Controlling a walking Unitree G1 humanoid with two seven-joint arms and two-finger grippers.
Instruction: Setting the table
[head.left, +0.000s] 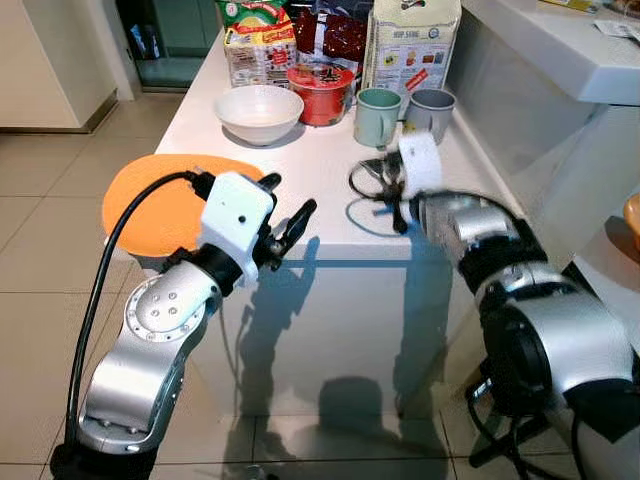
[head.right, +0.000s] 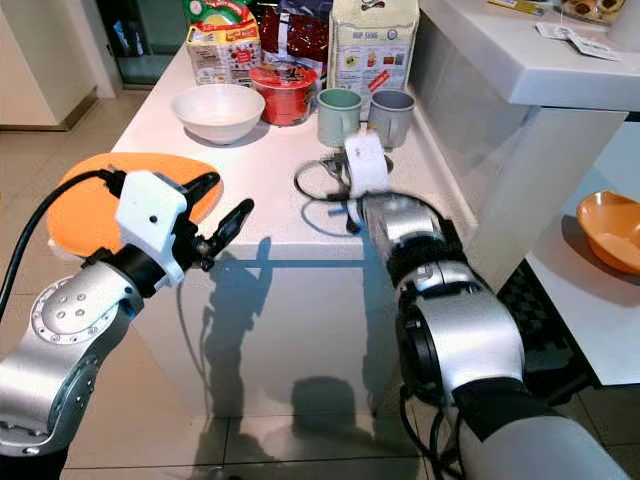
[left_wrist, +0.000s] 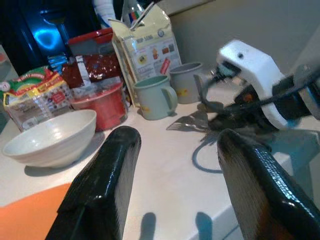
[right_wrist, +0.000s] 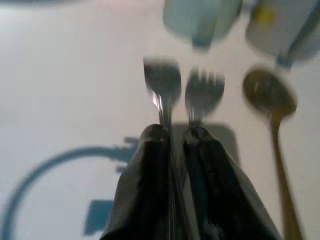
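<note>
Right wrist view: two steel forks lie side by side on the white table, tines toward 12 o'clock, blurred; a brass-coloured spoon lies at their 3 o'clock, apart from them.
Forks, long axis: handles run from 6 to 12 o'clock, passing between the right gripper's black fingertips.
Right gripper: narrow, pinched on the fork handles.
Place: near the table's front edge, at 6 o'clock from the green mug and grey mug.
Left eye view: adds the white bowl and red tub toward the back, and the orange plate at the table's 9 o'clock edge; the cutlery is mostly hidden behind the right wrist.
Left gripper: fingers spread wide, empty, off the front edge beside the plate.
</note>
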